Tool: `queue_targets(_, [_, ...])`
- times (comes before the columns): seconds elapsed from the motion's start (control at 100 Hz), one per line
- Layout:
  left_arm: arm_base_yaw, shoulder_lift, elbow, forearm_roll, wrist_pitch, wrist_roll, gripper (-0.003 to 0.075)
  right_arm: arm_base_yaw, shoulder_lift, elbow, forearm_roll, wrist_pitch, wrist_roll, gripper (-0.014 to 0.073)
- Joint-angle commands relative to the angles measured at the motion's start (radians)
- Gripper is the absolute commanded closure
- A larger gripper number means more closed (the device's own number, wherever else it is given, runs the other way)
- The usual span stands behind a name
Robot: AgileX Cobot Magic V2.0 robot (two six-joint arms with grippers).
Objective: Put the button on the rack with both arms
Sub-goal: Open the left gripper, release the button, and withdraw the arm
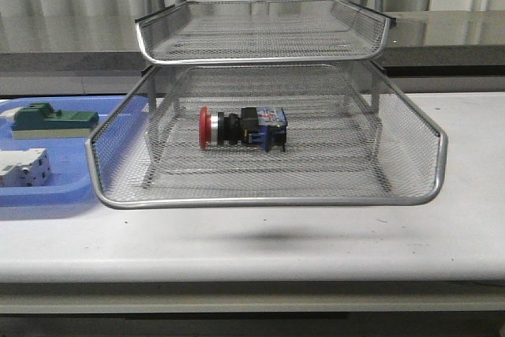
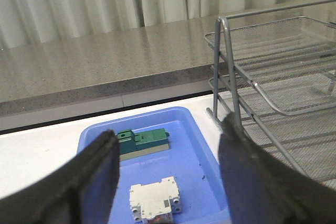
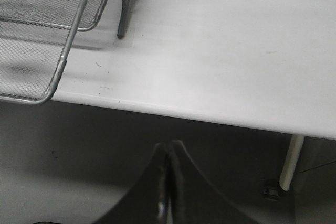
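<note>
The button point(image 1: 241, 128), with its red cap, silver collar and black-and-blue body, lies on its side in the lower visible tray of the silver wire-mesh rack point(image 1: 268, 195). Neither arm shows in the front view. In the left wrist view my left gripper point(image 2: 168, 153) is open and empty, hovering above the blue tray with the rack point(image 2: 273, 77) off to one side. In the right wrist view my right gripper point(image 3: 169, 153) is shut with nothing in it, held off the table's front edge, away from the rack's corner point(image 3: 47, 51).
A flat blue tray point(image 1: 47, 195) sits left of the rack with a green block point(image 1: 51, 118) and a white block point(image 1: 24, 167) in it. The same green block point(image 2: 144, 141) and white block point(image 2: 155, 200) lie below my left gripper. A grey counter point(image 2: 105, 66) runs behind the table.
</note>
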Motion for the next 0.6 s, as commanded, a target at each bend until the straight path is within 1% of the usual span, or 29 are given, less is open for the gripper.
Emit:
queue_targets(0.0, [-0.009,0.006,-0.027,-0.017,-0.083,-0.007,0.0444,-0.006,0.003,-0.025,0.001,-0.052,-0.002,0.0664])
queue_targets(0.12, [-0.009,0.006,-0.027,-0.017,-0.083,-0.007,0.0611,-0.006,0.003,-0.025,0.001,-0.052,-0.002,0.0664])
queue_targets(0.17, [-0.009,0.006,-0.027,-0.017,-0.083,-0.007,0.0692,-0.006,0.003,-0.025,0.001,-0.052,-0.002,0.0664])
queue_targets(0.21, [-0.009,0.006,-0.027,-0.017,-0.083,-0.007,0.0739,-0.006,0.003,-0.025,0.001,-0.052,-0.002,0.0664])
queue_targets(0.59, [-0.009,0.006,-0.027,-0.017,-0.081,-0.007,0.0740,-0.006,0.003,-0.025,0.001,-0.052,-0.002,0.0664])
